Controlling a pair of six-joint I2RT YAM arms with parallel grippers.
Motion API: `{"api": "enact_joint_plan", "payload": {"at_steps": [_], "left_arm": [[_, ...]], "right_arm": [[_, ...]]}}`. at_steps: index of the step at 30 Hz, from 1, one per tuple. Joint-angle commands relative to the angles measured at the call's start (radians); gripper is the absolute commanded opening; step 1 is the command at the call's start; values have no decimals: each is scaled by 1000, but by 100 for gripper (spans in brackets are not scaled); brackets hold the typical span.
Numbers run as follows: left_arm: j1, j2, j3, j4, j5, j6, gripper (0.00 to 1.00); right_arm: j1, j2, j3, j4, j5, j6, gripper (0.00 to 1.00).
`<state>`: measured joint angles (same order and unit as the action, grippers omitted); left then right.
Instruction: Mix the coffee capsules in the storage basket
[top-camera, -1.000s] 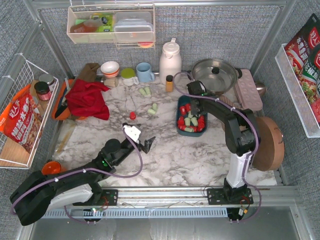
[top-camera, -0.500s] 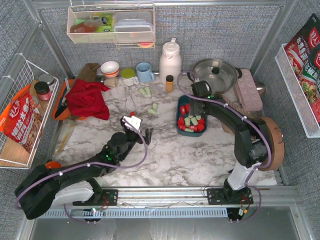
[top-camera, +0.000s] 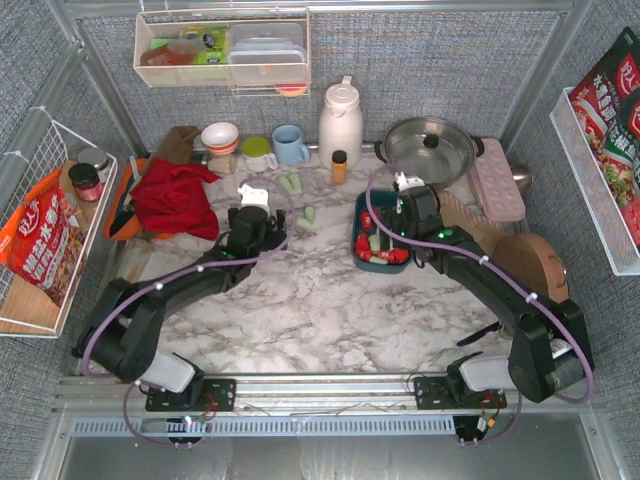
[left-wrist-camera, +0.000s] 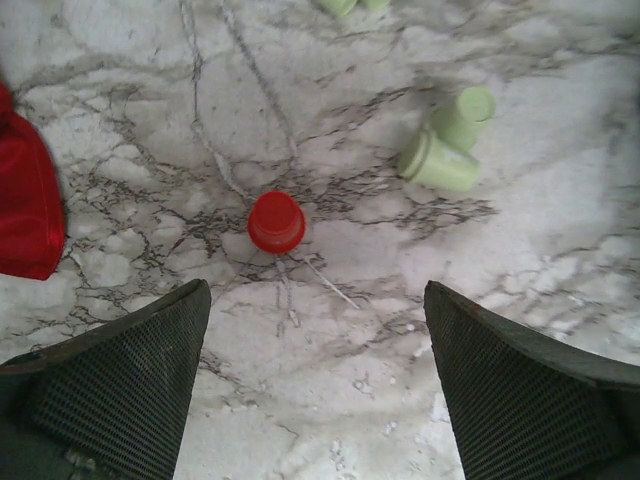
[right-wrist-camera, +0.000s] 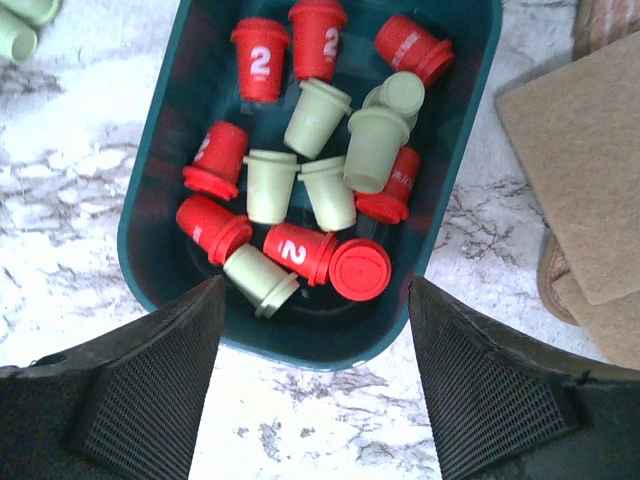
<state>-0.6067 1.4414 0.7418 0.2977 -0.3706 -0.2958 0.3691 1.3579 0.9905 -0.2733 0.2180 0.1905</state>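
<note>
Surface: white marble table (top-camera: 320, 310), with grey woven walls (top-camera: 430, 60) behind.
Basket: the teal basket (right-wrist-camera: 300, 345) holds mixed red and green capsules (right-wrist-camera: 310, 180).
Right gripper (right-wrist-camera: 312, 300): jaws apart and empty, above the basket's near end.
Left gripper (left-wrist-camera: 315, 320): jaws apart, left of the basket, over a loose red capsule (left-wrist-camera: 276, 221).

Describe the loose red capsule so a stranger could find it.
On the marbled tabletop, look right of the crumpled red cloth, ahead of the left gripper. The small red plastic capsule stands there alone; its neighbours are pale green capsules lying sideways.
</note>
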Motion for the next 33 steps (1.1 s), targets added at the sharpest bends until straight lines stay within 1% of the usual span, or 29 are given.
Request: {"api": "enact_joint_plan", "payload": {"at_steps": [1, 7, 12, 20, 29, 31, 33], "left_arm": [[65, 103, 85, -115, 92, -32, 93], [128, 256, 210, -188, 149, -10, 75], [151, 335, 273, -234, 156, -8, 69], [168, 372, 279, -153, 159, 32, 63], [168, 428, 335, -168, 193, 45, 53], [169, 441, 339, -172, 198, 43, 50], [168, 449, 347, -183, 201, 42, 41]], "right_arm": [[2, -41, -54, 90, -39, -44, 78], [4, -66, -103, 148, -122, -31, 76], [4, -73, -123, 163, -148, -25, 76], [4, -82, -124, 164, -183, -26, 75], [5, -74, -120, 160, -190, -31, 75], [4, -69, -119, 159, -195, -31, 75], [4, -64, -115, 157, -199, -31, 74]]}}
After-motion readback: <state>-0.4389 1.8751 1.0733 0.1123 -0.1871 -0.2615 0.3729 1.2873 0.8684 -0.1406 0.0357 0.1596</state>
